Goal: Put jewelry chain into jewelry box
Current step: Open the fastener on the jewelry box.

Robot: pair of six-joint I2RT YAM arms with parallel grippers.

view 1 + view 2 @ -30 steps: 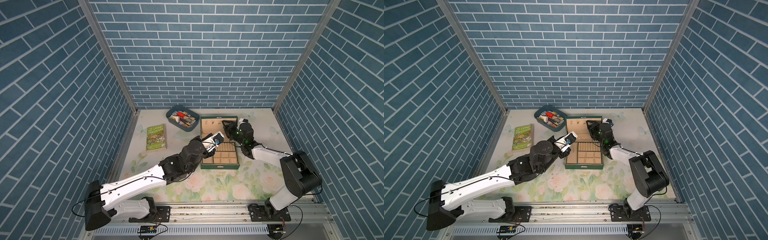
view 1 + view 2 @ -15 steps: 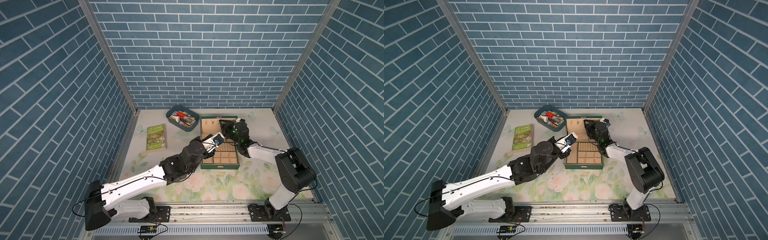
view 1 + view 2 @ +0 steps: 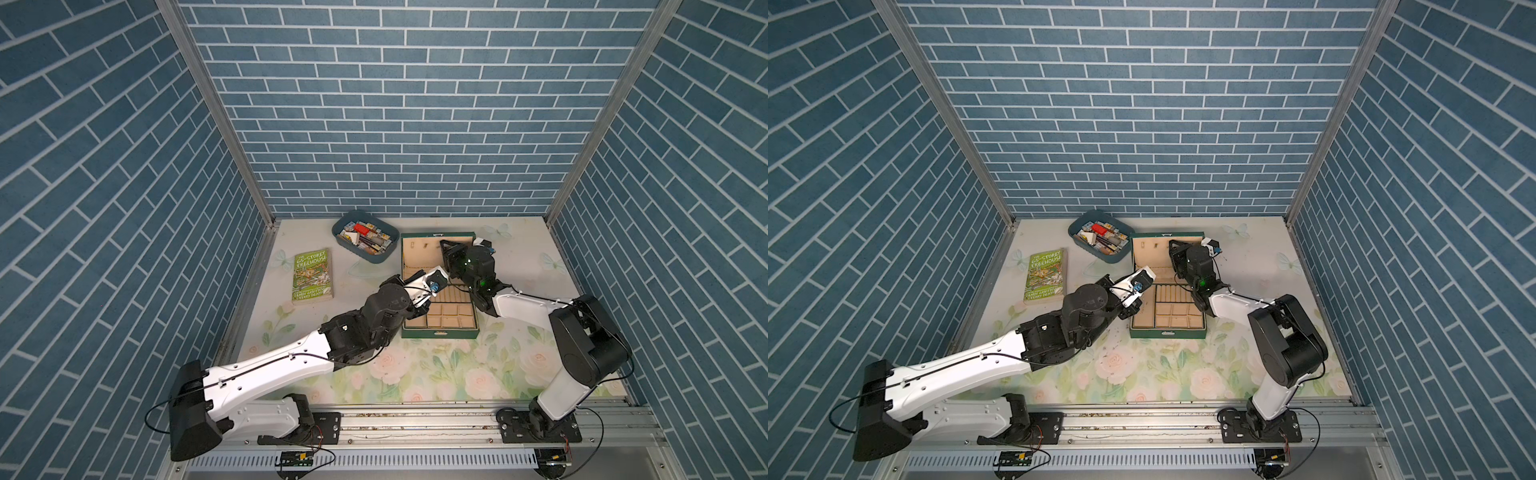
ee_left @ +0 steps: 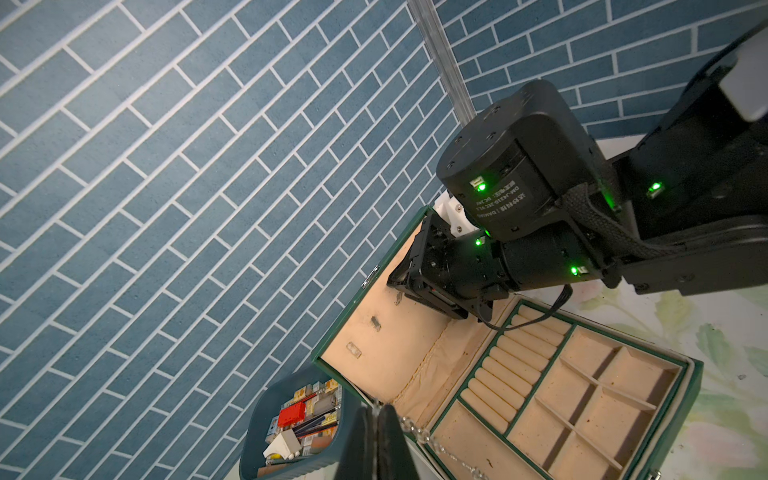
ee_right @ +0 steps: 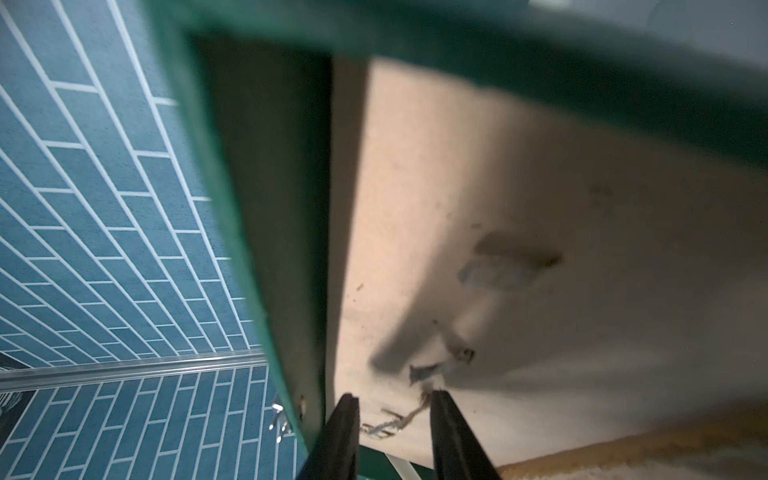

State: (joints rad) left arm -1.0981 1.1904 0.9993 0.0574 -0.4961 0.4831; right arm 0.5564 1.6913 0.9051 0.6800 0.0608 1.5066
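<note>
The dark green jewelry box (image 3: 440, 332) (image 3: 1167, 332) stands open with its beige-lined lid (image 4: 386, 353) upright. My left gripper (image 4: 376, 409) is shut on the thin jewelry chain (image 4: 419, 434). It sits at the box's left rim, and the chain trails from it over the left compartment. My right gripper (image 5: 392, 415) reaches from the right, close to the lid's lining (image 5: 540, 187). Its fingers (image 5: 440, 411) stand apart around a thin pale strand (image 5: 395, 422), probably chain, below a small clear hook (image 5: 432, 370). In both top views the chain is too thin to see.
A blue-grey tub (image 3: 363, 257) of small items stands just left of the lid. A green book (image 3: 312, 276) lies at the left of the floral mat. The right arm's wrist (image 4: 519, 178) hangs over the box's ring rolls (image 4: 507, 365).
The right gripper has moved left along the lid to its inner face, and its jaws have narrowed. The left arm with the chain has stayed put.
</note>
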